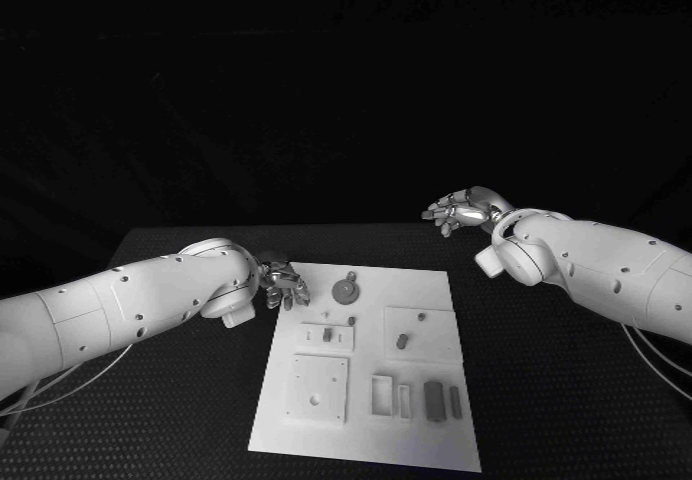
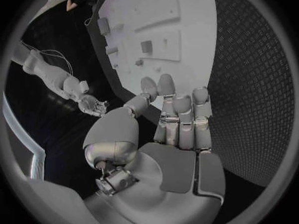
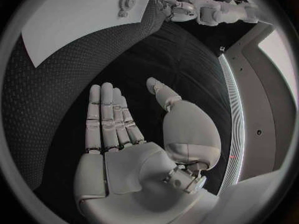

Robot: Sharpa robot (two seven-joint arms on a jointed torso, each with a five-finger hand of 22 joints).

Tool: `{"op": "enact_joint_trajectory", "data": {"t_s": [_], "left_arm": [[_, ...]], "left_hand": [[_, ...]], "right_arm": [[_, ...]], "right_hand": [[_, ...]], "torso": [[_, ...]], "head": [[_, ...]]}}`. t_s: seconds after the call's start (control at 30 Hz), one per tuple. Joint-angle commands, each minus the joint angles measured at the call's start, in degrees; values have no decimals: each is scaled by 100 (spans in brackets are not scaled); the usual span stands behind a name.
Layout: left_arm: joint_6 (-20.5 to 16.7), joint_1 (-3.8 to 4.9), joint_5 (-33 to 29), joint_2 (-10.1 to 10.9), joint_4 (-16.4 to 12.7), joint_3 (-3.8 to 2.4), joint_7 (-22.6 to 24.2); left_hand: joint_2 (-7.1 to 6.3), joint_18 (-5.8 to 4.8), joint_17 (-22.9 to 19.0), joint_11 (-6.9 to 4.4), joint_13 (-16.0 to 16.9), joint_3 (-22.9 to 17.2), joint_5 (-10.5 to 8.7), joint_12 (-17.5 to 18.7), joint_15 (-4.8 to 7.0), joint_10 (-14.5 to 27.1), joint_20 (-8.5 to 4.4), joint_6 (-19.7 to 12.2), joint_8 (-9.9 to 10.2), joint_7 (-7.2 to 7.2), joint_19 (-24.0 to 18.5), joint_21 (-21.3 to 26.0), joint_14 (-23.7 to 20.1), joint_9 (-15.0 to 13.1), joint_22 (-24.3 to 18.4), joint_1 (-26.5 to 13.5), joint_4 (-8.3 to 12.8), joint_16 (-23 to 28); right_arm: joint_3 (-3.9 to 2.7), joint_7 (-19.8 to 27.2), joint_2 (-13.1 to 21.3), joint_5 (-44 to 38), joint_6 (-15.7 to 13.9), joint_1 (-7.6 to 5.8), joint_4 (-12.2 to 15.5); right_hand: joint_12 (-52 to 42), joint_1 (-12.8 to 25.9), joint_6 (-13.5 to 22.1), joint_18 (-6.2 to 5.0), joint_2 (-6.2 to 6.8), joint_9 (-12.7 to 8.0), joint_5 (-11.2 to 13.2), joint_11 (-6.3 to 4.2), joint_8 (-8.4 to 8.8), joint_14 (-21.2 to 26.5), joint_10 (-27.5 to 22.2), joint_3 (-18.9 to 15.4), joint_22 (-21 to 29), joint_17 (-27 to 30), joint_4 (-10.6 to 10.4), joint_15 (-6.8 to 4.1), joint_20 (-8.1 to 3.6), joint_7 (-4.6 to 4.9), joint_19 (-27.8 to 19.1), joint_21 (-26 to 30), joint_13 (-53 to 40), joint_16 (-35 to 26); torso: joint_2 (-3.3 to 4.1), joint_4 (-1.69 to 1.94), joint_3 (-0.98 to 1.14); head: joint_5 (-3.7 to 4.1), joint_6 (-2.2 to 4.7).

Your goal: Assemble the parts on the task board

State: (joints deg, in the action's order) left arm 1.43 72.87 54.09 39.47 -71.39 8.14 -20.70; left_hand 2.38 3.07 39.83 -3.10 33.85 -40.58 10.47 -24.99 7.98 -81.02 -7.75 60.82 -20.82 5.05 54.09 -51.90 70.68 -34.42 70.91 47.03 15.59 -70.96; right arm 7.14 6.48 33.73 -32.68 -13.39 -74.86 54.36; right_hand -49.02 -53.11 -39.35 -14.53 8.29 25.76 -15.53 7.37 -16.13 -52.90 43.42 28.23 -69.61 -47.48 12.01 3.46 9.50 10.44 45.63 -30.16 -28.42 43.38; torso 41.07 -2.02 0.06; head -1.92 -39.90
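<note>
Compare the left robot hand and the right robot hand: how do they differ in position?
The left robot hand hangs at the task board, by its far left corner; the right robot hand sits beyond the board's far right corner, over black table. Both hold nothing, the left's fingers curled, the right's fairly straight.

Head view: high, looking down and forward over table (image 1: 577, 400); whole board (image 1: 368, 365) and both arms in frame. Left wrist view: close behind left hand (image 2: 177, 119), facing along fingers onto board (image 2: 181, 15). Right wrist view: close behind right hand (image 3: 124, 129), facing across table; board corner (image 3: 81, 15) shared.
</note>
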Motion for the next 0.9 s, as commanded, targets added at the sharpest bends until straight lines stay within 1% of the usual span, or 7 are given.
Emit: {"op": "enact_joint_trajectory", "data": {"t_s": [0.03, 0.2, 0.47, 0.5, 0.63, 0.77, 0.9], "left_arm": [[-202, -4, 211, 68, -232, 9, -33], [-262, -36, 443, 158, -438, 42, -39], [-307, -68, 709, 276, -627, 207, -55], [-277, -80, 711, 290, -628, 227, -51], [-284, -171, 658, 335, -664, 245, -63], [-310, -202, 620, 333, -696, 329, -64], [-308, -233, 603, 325, -725, 351, -75]], "left_hand": [[-61, -88, 6, -5, 11, 11, 55, -25, 99, -60, -499, 414, -44, -242, 59, -15, 84, -193, 13, -8, 2, -27], [-69, -86, 8, -13, 18, 7, 63, -28, 106, -81, -506, 435, -44, -249, 76, -21, 99, -197, 23, -7, 4, -40], [-77, -84, 16, -27, 33, -5, 95, -37, 121, -114, -518, 469, -44, -263, 98, -28, 122, -205, 40, 1, 13, -69], [-77, -84, 16, -27, 33, -5, 95, -37, 121, -115, -518, 470, -44, -263, 98, -28, 122, -205, 40, 1, 13, -69], [-76, -85, 16, -27, 34, -7, 94, -37, 121, -117, -518, 473, -44, -264, 97, -27, 122, -206, 42, 2, 14, -71], [-83, -90, 16, -23, 36, -5, 65, -31, 119, -116, -516, 476, -38, -263, 89, -21, 117, -207, 47, -4, 14, -73], [-90, -91, 15, -22, 36, -4, 51, -28, 117, -116, -516, 477, -35, -262, 88, -20, 115, -207, 50, -8, 11, -74]], "right_arm": [[-2, 38, 22, -7, 70, 1, 16], [-2, 39, 24, -7, 66, 1, 28], [-2, 35, 38, -8, 56, 1, 32], [-2, 32, 40, -8, 49, 1, 36], [-2, 31, 33, -8, 42, 1, 39], [-2, 28, 35, -8, 22, 1, 39], [-2, 27, 29, -8, 27, 1, 34]], "right_hand": [[-31, 45, 27, -31, -22, -6, -37, -6, -20, 46, -47, -7, -9, 7, -14, -11, 36, 54, -11, 37, 11, 1], [-34, 44, 26, -32, -22, -6, -37, -6, -21, 46, -47, -6, -11, 7, -14, -11, 36, 54, -10, 39, 14, 1], [-37, 43, 26, -32, -21, -7, -38, -6, -23, 46, -48, -7, -14, 8, -13, -11, 36, 54, -9, 42, 18, 2], [-37, 43, 26, -32, -21, -7, -38, -6, -23, 46, -48, -7, -15, 8, -13, -11, 37, 54, -9, 42, 19, 2], [-40, 43, 27, -33, -21, -8, -39, -6, -23, 45, -48, -7, -17, 8, -13, -11, 37, 54, -8, 44, 22, 2], [-41, 42, 28, -33, -21, -9, -39, -6, -23, 45, -48, -6, -19, 8, -13, -11, 37, 54, -7, 45, 25, 3], [-44, 43, 27, -34, -24, -10, -40, -6, -24, 44, -47, -6, -21, 8, -15, -12, 37, 56, -5, 47, 27, 3]], "torso": [[10, -11, -5], [3, 0, -1], [-1, 2, 0], [0, 3, 2], [6, -8, 10], [6, -10, -1], [8, -13, -5]], "head": [[0, -2], [-4, -19], [-13, -38], [-17, -32], [-47, -30], [-47, -28], [-63, -9]]}}
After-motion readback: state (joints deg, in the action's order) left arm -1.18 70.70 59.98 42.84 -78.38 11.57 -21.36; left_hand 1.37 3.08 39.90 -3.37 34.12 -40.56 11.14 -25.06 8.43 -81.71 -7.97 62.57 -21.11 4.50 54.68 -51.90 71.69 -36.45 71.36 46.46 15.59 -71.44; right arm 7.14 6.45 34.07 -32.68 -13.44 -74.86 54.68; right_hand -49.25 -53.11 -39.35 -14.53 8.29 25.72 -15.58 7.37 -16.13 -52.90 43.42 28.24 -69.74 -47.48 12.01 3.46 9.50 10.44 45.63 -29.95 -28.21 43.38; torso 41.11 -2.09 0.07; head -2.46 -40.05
